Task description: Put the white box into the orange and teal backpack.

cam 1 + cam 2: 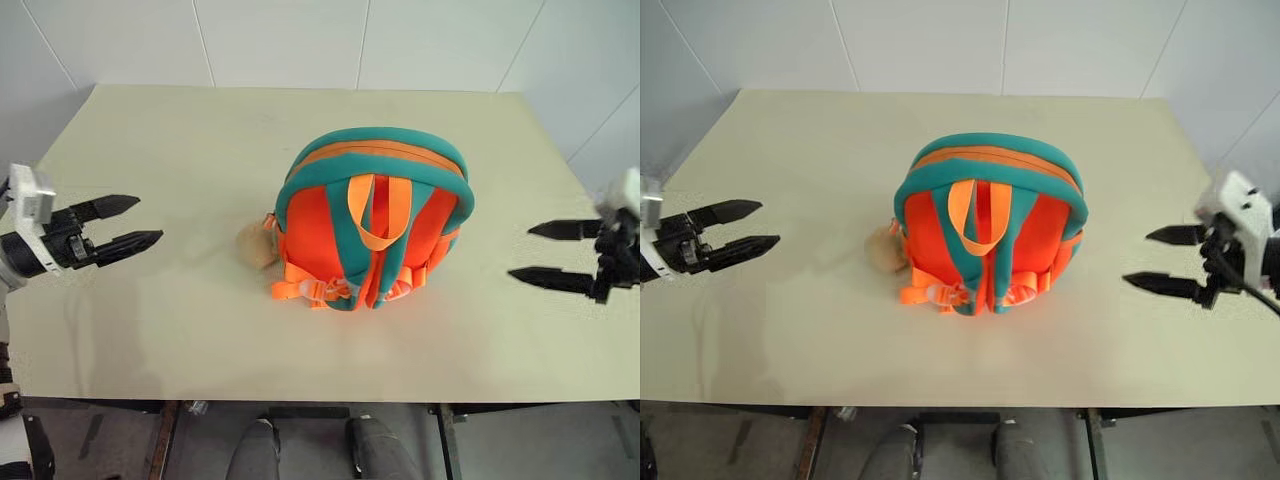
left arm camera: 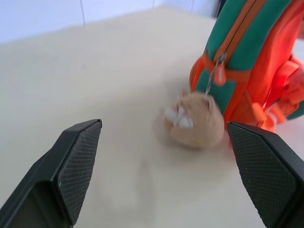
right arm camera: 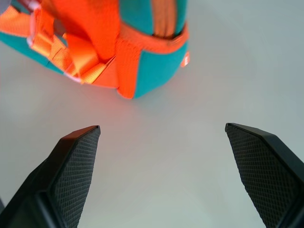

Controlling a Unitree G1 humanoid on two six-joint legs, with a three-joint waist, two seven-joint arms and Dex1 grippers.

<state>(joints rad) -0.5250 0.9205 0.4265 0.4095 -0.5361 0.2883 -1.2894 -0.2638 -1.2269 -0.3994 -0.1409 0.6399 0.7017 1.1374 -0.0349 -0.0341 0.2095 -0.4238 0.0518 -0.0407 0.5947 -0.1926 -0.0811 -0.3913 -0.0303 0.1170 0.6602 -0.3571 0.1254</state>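
Here the left gripper hovers spread wide and empty over the pale table. At mid-table the orange and teal backpack stands zipped, straps toward the robot. The right gripper gapes empty. White tiled walls stand behind.

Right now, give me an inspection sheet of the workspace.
Surface: pale table, bare apart from the backpack.
Job's things: backpack stands mid-table, straps toward the robot, zip closed as far as visible; white box not seen, perhaps inside.
Clutter: tan plush head lies on the table by the backpack's left side, hanging from it.
Grippers: left gripper open, holding nothing, left of the backpack; right gripper open, holding nothing, to its right. Neither touches it.
Cables: a black one at the right gripper's wrist.
Surroundings: white tiled wall behind the table.
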